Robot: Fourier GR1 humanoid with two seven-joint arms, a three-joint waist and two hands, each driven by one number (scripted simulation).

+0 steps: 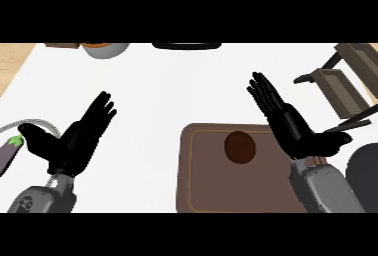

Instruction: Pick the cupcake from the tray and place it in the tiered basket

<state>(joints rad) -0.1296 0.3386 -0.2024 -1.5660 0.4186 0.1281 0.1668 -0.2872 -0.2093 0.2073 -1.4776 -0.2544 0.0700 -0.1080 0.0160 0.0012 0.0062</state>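
Sitting unlifted on the tray point(207, 190), the cupcake point(240, 146) marks a task barely begun: the right hand point(291, 125) hovers at its 3 o'clock, fingers straight, the left hand point(74, 142) rests open at 9 o'clock, and the tiered basket point(343, 85), at 2 o'clock, is cut off by the edge.

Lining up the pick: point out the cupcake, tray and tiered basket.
cupcake point(240, 146), head view, middle of its top.
tray point(221, 190), head view, bare floor below the cupcake.
tiered basket point(343, 90), head view, bare part of a tier.
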